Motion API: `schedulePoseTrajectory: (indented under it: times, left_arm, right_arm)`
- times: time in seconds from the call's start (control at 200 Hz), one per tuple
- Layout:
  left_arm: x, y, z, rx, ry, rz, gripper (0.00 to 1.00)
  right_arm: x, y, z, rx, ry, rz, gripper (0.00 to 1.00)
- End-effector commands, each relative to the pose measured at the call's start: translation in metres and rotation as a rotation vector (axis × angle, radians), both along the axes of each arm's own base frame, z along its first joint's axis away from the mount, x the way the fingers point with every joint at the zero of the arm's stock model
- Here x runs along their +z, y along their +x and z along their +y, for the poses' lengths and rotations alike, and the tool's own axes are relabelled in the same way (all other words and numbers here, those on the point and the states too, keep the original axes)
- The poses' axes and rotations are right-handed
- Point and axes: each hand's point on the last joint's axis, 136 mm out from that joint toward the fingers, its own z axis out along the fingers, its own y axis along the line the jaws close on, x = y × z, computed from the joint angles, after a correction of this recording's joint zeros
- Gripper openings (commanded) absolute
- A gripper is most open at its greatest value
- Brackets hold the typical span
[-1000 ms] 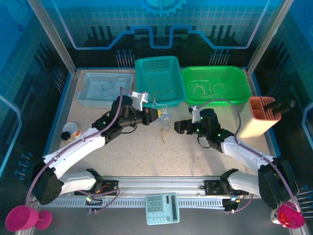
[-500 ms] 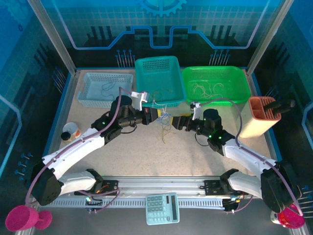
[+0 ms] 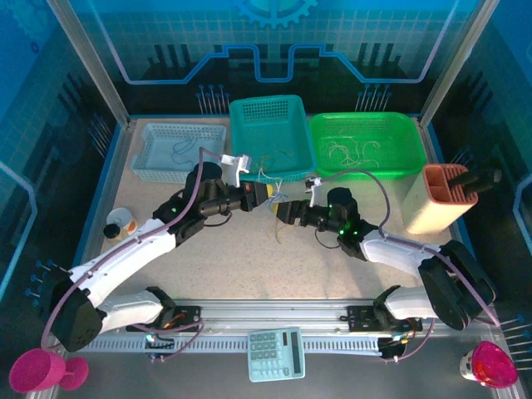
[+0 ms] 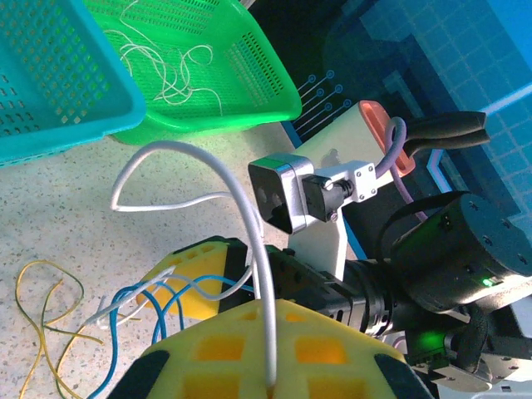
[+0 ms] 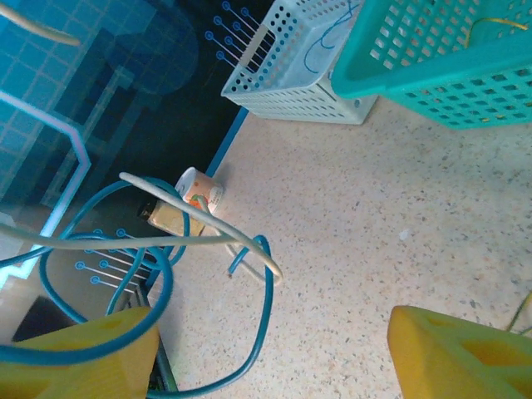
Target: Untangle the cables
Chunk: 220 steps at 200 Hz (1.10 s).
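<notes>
Speckled beige table point(image 3: 241, 270) lies inside a blue-lit enclosure, seen from above. Along its far edge sit a teal basket point(image 3: 266, 100) and a green basket point(image 3: 366, 116), the green one holding loose pale strands.

The right arm point(image 3: 399, 253) has swung leftward over the last second. It now stretches low across the table from its base at the near right, and its wrist sits just beside the other arm's wrist at the table's centre. The left arm point(image 3: 141, 245) has stayed where it was, reaching diagonally from the near left. With the gap between the two closed, a second hold on the bundle, needed to pull strands apart, looks close but is not yet made.

The left gripper point(image 3: 271, 194) is fully closed, its yellow pads pinching the cables point(image 3: 279, 223), which hang above the middle of the table. In the left wrist view a white cable point(image 4: 224, 179) rises from between the pads and loops upward. Below it, blue strands point(image 4: 166, 303) hang in the air and yellow strands point(image 4: 41, 307) lie on the table.

The right gripper point(image 3: 285, 210) points at the left gripper almost tip to tip. In the right wrist view its yellow fingers point(image 5: 457, 353) stand wide apart with nothing pinched. A blue loop point(image 5: 266, 299) and a white strand cross near the finger on the left of that view. Whether they touch it cannot be told.
</notes>
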Motion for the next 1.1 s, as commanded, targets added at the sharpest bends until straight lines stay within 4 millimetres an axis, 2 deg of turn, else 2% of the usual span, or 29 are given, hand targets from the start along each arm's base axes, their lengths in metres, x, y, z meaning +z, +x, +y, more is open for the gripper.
schedulePoseTrajectory:
  times: [0.0,0.35,0.495,0.645,0.81,1.095]
  left_arm:
    - [0.022,-0.001,0.002,0.003,-0.054,-0.037,0.0]
    - [0.021,-0.003,0.003,0.003,-0.063,-0.04,0.0]
    - [0.023,-0.004,0.004,0.006,-0.07,-0.042,0.0]
    - [0.036,-0.003,0.004,0.002,-0.082,-0.058,0.0]
    - [0.059,-0.004,0.004,-0.006,-0.106,-0.094,0.0]
    - [0.111,0.004,0.015,0.013,-0.153,-0.149,0.0]
  right_arm:
    - [0.021,0.002,0.012,0.023,0.073,-0.045,0.68]
    - [0.03,0.008,0.018,0.029,0.117,-0.044,0.25]
    - [0.028,0.008,0.015,0.022,0.108,-0.038,0.0]
    - [0.009,0.009,0.006,-0.013,0.06,-0.007,0.0]
    - [-0.018,0.008,-0.003,-0.053,-0.001,0.033,0.0]
    - [-0.08,0.003,-0.031,-0.155,-0.195,0.15,0.0]
